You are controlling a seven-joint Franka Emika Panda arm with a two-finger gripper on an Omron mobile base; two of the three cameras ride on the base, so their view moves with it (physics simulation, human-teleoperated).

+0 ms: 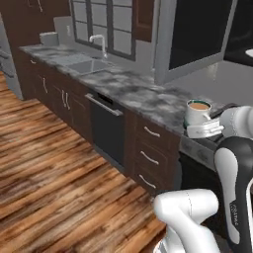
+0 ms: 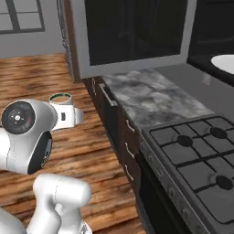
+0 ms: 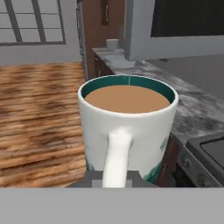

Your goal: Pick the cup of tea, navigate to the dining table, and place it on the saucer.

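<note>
While clamped, cup of tea (image 3: 127,127), end effector (image 3: 116,177) beneath

Both base views look forward and down from behind the arm, left and right, sharing the marble counter (image 1: 148,96) and wood floor (image 2: 41,73); hand view sits close behind the cup (image 3: 127,127), facing along the counter.

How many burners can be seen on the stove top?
3, on the stove top in the right base view: two on the far row, one on the near row. The stove top is cut off by the right edge.
</note>
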